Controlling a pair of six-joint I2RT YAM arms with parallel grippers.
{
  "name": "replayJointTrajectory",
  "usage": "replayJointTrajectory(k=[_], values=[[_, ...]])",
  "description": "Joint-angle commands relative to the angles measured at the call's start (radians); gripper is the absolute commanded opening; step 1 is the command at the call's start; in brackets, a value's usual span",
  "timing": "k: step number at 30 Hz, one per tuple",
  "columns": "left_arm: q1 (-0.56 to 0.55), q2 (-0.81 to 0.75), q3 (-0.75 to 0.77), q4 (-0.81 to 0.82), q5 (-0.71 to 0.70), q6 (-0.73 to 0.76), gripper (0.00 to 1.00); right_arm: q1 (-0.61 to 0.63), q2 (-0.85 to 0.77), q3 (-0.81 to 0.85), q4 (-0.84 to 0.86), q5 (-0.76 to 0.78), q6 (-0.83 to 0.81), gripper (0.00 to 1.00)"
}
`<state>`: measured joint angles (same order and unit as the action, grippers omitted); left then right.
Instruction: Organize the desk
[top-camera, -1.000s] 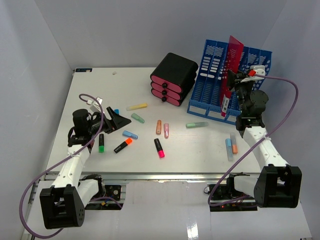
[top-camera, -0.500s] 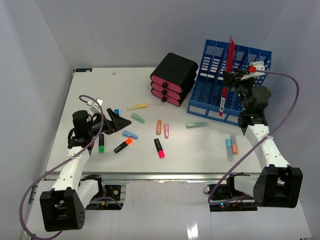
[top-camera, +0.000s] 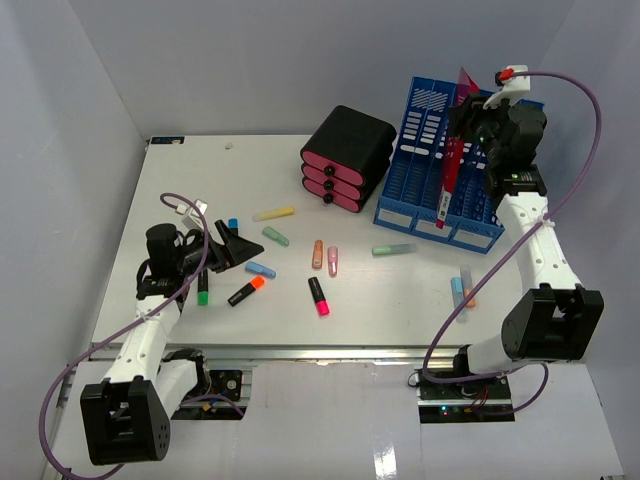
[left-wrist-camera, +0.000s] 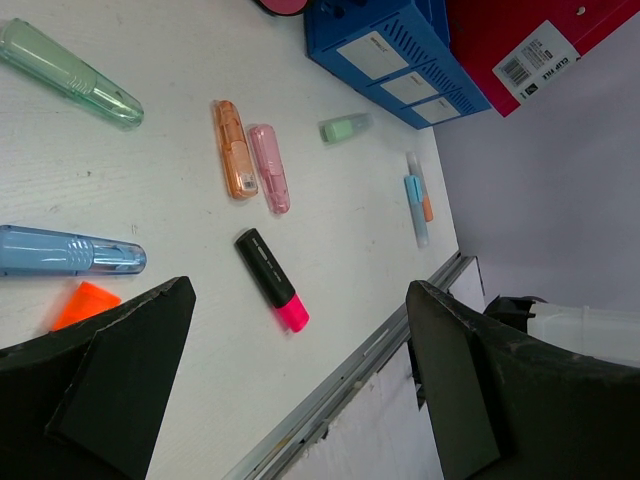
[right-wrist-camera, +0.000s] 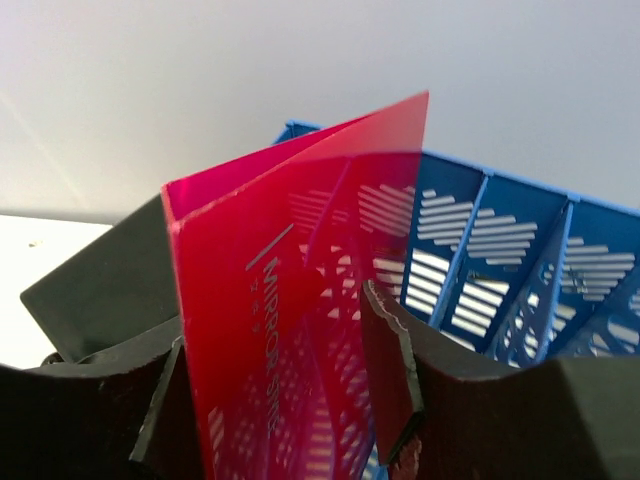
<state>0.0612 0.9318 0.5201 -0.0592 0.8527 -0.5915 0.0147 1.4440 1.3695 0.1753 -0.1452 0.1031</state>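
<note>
1. Right wrist view: black fingers (right-wrist-camera: 388, 372) of the right gripper (right-wrist-camera: 280, 400) half open around a translucent red plastic folder (right-wrist-camera: 290, 290), white lettering showing on its near face.
2. Behind that folder, a blue slotted plastic file rack (right-wrist-camera: 500, 240), its dividers visible through the red sheet.
3. From the top external view: right gripper (top-camera: 470, 130) raised high at the back right, closing on the folder (top-camera: 455, 165), roughly upright with its lower end down among the rack's (top-camera: 420, 190) dividers; exact slot impossible to tell.
4. Left wrist view: left gripper (left-wrist-camera: 290, 390) with fingers (left-wrist-camera: 110, 390) spread wide apart, gripping nothing, hovering above the large flat white desk (left-wrist-camera: 180, 100).
5. Between those fingers, a black marker with a pink cap (left-wrist-camera: 272, 280) lying on the desk; farther out, an orange pen (left-wrist-camera: 234, 162) and a pink pen (left-wrist-camera: 269, 182) side by side, nearly touching.
6. At the left edge, a pale blue pen (left-wrist-camera: 70, 252) and a clear green pen (left-wrist-camera: 70, 73).
7. Seen from above, left gripper (top-camera: 232, 245) low over the desk's (top-camera: 400, 290) left side.
8. Near the back centre, just left of the rack, a black three-drawer box with pink fronts (top-camera: 347, 155).
</note>
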Motion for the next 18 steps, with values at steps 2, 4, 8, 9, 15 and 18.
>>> replayJointTrajectory(k=[2,4,8,9,15,18], values=[[-0.003,-0.021,-0.002,0.024,0.026,0.013,0.98,-0.002,-0.001,0.068,-0.125,0.049,0.018,0.53],[-0.003,-0.019,-0.002,0.024,0.028,0.013,0.98,-0.002,0.005,0.096,-0.157,0.061,0.019,0.48],[-0.003,-0.021,-0.002,0.025,0.031,0.013,0.98,-0.002,0.002,0.120,-0.209,0.068,0.015,0.31],[-0.003,-0.023,-0.002,0.027,0.031,0.012,0.98,-0.002,-0.003,0.120,-0.209,0.065,0.018,0.26],[-0.004,-0.025,-0.002,0.026,0.035,0.014,0.98,-0.004,-0.030,0.150,-0.206,0.045,0.069,0.08],[-0.003,-0.025,0.000,0.023,0.038,0.018,0.98,-0.003,-0.057,0.135,-0.128,0.019,0.063,0.08]])
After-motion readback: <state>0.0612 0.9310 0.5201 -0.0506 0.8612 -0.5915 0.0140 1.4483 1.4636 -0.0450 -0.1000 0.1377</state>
